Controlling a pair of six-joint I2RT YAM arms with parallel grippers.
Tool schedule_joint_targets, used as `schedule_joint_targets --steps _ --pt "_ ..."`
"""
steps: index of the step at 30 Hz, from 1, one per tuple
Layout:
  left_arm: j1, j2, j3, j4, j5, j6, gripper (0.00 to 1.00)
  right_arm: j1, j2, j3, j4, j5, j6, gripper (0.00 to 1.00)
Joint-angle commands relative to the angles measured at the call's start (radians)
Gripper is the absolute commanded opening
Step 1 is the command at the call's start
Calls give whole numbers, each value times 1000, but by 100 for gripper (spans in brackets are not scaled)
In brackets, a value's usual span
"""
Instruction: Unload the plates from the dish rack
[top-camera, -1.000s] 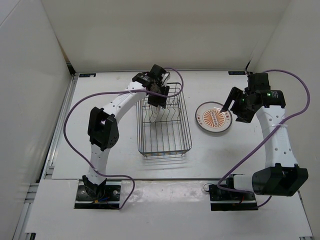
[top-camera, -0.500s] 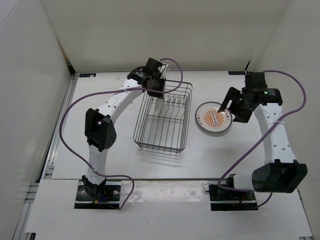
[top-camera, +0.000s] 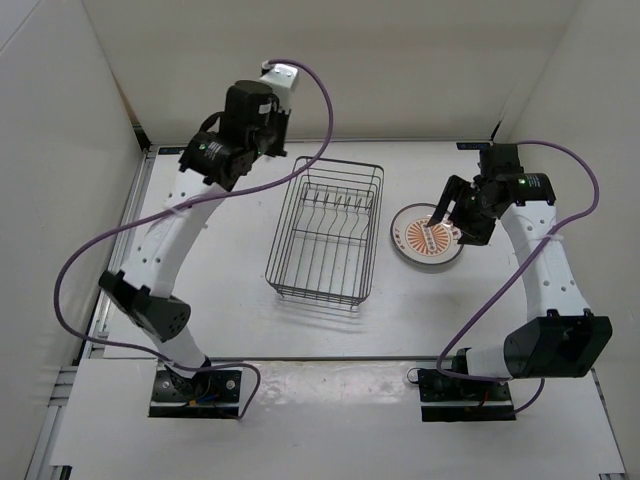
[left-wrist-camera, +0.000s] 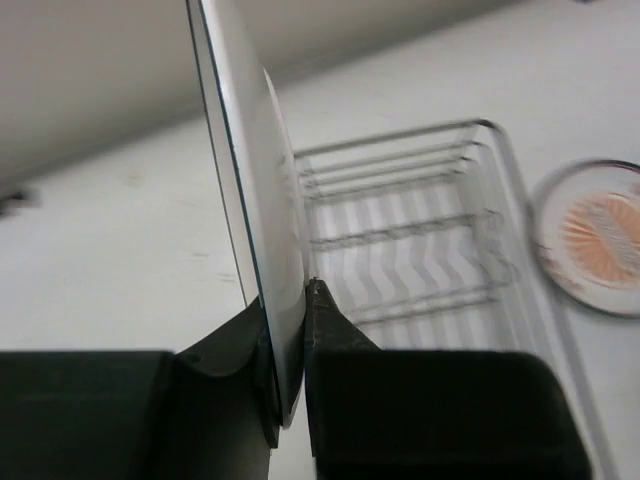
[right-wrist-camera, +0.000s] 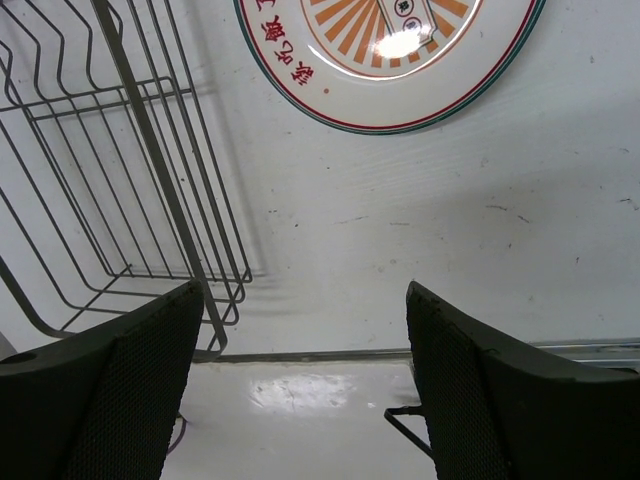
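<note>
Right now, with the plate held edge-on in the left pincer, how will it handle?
Probably rigid: the plate stands straight though held only at its rim. Its glossy face looks slippery, so it might pivot in the left pincer.

Thin dark metal-wire dish rack (right-wrist-camera: 152, 150), glossy glazed white plate (right-wrist-camera: 390, 60) — bright glare, matt scuffed white table (right-wrist-camera: 420, 230)

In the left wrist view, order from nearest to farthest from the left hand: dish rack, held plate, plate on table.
1. Held plate: clamped in the left hand.
2. Dish rack: beyond it, centre.
3. Plate on table: far right, past the rack.
</note>
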Motion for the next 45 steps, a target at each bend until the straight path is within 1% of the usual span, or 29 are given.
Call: schedule_joint_targets --steps 1,2,3,4,5,7,8,9,10,11,14,15,17,18,19,21,22,24,25,27,31,32,34,36,37,38,40,44,45 --pt "-5 -31 23 -64 -468 296 1 8 0 27 2 -14 10 84" --pt "3 -15 1 -135 -532 316 1 9 5 27 5 -19 8 84" --pt "30 -24 -26 -159 -595 309 1 9 7 29 3 -21 11 84" --pt "67 -43 -160 -209 -606 245 1 11 11 30 8 -33 14 84" --pt "99 -52 -201 -228 -611 163 1 14 14 27 6 -34 13 84" --pt "141 -41 -295 -272 -617 67 1 14 17 27 8 -45 17 84" --pt "153 -37 -307 -333 -598 -73 1 14 17 24 8 -47 19 84" --pt "180 -23 -345 -337 -587 -102 1 12 17 24 8 -47 19 84" --pt "188 -15 -364 -330 -550 -126 1 15 14 23 8 -45 20 84" --pt "193 -6 -384 -329 -542 -178 1 15 13 20 9 -45 20 84" --pt "220 75 -352 -372 -542 -266 1 14 5 15 11 -41 20 84" --pt "224 107 -341 -388 -536 -306 2 15 1 15 14 -41 22 84" --pt "234 176 -298 -386 -509 -315 11 14 -22 4 31 -57 16 85" --pt "234 196 -290 -398 -499 -332 14 17 -32 -6 38 -60 1 85" --pt "242 247 -277 -405 -496 -340 14 17 -36 -9 49 -71 -6 85" --pt "250 271 -273 -429 -482 -372 14 19 -45 -16 66 -106 -33 85" --pt "256 297 -277 -437 -479 -380 16 23 -50 -16 67 -110 -38 85" --pt "259 308 -309 -432 -443 -397 23 22 -64 -16 71 -111 -52 85" --pt "268 327 -318 -426 -429 -392 29 25 -67 -16 68 -102 -53 86" --pt "274 354 -332 -450 -413 -415 30 26 -81 -16 71 -91 -62 86" --pt "283 394 -329 -475 -366 -461 40 40 -78 -8 81 -102 -76 86" --pt "293 414 -315 -484 -347 -472 45 46 -75 -3 89 -117 -81 86" --pt "297 426 -286 -524 -327 -498 46 52 -69 -3 91 -116 -84 86" --pt "303 431 -295 -517 -315 -501 49 60 -56 0 91 -119 -105 86" --pt "303 430 -300 -512 -314 -495 51 63 -53 0 97 -120 -86 86" --pt "309 423 -301 -506 -301 -492 58 63 -47 1 95 -123 -86 86" --pt "316 417 -303 -507 -288 -495 60 68 -41 6 97 -136 -87 86" --pt "320 396 -252 -521 -245 -535 73 80 13 24 103 -153 -86 86" --pt "320 361 -235 -532 -240 -545 78 83 17 24 106 -157 -83 86"
